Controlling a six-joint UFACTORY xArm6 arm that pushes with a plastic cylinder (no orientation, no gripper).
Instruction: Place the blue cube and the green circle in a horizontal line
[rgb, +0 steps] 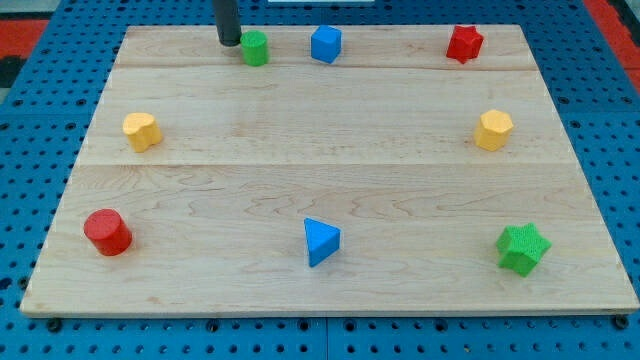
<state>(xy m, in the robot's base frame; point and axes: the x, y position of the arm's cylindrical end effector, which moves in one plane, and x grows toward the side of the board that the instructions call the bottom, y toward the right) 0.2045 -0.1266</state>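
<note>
So, my tip (230, 43) sat near the view's top, just beside the green circle (255, 48) on its left side, so close that I could not tell if the two were touching. My tip was only a plain dark rod, with nothing on it to open or close, and it held nothing. The green circle stood near the top edge of the wooden board (330, 180). The blue cube (326, 44) stood a little way to the right of it, at almost the same height in the view, with bare wood between them. Nothing stood between the green circle and the blue cube. Farther right along the top was a red star (464, 43), well apart from the blue cube. At the middle of the left side sat a yellow block (141, 131), whose shape I could not make out well, and at the middle of the right side sat another yellow block (493, 130). Down at the view's bottom left was a red cylinder (107, 232). Near the bottom middle lay a blue triangle (320, 241). At the bottom right sat a green star (523, 248). All of these were far from my tip. Around the board was a blue table with rows of little holes (40, 130).
</note>
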